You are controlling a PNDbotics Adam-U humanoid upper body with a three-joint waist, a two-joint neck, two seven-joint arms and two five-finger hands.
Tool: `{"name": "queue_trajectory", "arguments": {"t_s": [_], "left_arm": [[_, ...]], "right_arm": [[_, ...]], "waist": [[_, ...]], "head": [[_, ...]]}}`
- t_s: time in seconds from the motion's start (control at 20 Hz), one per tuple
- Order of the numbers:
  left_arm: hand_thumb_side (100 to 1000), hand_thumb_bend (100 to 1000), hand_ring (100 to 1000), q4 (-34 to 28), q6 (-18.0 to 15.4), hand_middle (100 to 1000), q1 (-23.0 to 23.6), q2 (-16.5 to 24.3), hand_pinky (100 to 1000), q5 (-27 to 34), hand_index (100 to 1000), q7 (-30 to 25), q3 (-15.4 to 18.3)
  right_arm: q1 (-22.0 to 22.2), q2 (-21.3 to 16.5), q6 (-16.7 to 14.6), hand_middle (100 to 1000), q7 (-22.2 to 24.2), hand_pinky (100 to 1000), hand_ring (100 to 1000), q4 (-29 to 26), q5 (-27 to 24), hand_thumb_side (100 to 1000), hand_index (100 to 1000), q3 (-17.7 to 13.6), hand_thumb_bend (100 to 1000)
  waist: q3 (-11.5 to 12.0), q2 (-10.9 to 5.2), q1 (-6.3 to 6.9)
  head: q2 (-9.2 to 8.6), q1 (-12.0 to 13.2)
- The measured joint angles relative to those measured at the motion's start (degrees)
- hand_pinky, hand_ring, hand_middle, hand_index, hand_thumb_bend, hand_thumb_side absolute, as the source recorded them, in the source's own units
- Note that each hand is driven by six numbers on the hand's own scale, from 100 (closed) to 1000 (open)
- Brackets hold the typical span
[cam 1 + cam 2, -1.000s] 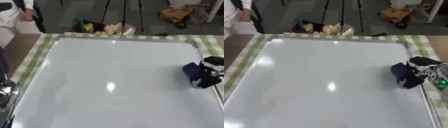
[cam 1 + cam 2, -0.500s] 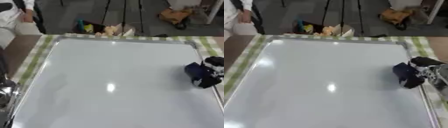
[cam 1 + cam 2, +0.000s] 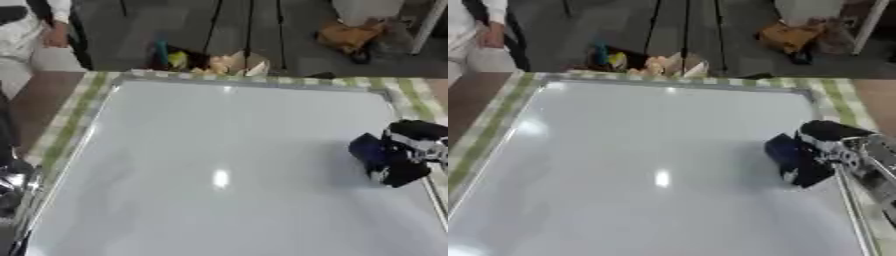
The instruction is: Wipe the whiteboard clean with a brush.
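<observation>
The right robot hand [image 3: 833,145] is curling round what looks like a dark blue brush [image 3: 787,159], pressing it at the whiteboard [image 3: 219,165]'s right edge; wiping is underway, and sweeping leftward seems next.

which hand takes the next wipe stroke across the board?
Right. The right hand already grips the dark brush on the whiteboard at its right edge; the left hand is only partly visible.

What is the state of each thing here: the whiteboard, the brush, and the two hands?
whiteboard: lying flat, surface shows no marks.
brush: dark, resting on the board near its right edge.
right hand: curled round the brush.
left hand: not clearly visible; only metal parts at the left edge.
</observation>
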Motion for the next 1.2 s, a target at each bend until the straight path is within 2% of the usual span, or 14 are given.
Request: {"name": "queue_trajectory", "arguments": {"t_s": [0.3,0.5,0.85,1.2], "left_arm": [[969,226,819,0.0,0.01,753,0.0,-0.1,703,0.0,768,-0.09,0.0],[970,225,819,0.0,0.06,753,0.0,-0.22,703,0.0,768,-0.2,0.0],[970,226,819,0.0,0.01,753,-0.02,-0.25,702,0.01,767,-0.44,-0.01],[970,226,819,0.0,-0.05,753,-0.04,-0.25,702,0.03,767,-0.56,-0.02]], "right_arm": [[-0.09,-0.02,0.56,216,1.63,492,512,-7.0,-1.35,316,355,2.29,100],[-1.05,0.47,0.42,218,3.33,494,512,-9.32,-1.31,321,356,4.17,100],[-2.83,3.26,0.3,269,3.94,542,545,-9.68,1.11,461,412,6.63,100],[-3.02,4.9,-1.23,324,4.34,581,585,-8.13,3.14,525,451,8.56,100]], "waist": [[0.43,-0.03,-0.15],[0.58,-0.03,-0.18],[0.76,-0.03,-0.14],[0.78,-0.03,-0.03]], "head": [[0.04,-0.07],[0.04,-0.24],[0.05,-0.55],[0.05,-0.73]]}}
